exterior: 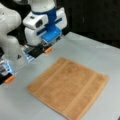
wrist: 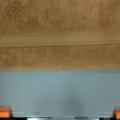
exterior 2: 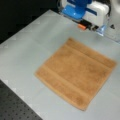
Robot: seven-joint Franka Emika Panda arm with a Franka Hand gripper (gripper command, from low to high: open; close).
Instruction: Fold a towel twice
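The orange-tan towel lies spread flat on the grey table, with a woven border band near each end; in both front views it shows whole. My gripper hovers over bare table just off the towel's edge at a front view's upper left, open wide with nothing between its orange fingertips. In the wrist view the towel fills the upper half, its edge running straight across, and the gripper shows only as orange tips in the two bottom corners. One orange fingertip sits beyond the towel's far corner.
The white and blue wrist housing and the white arm stand over the table's far edge. Dark surroundings lie past the table, and a black perforated board borders it at a front view's bottom left.
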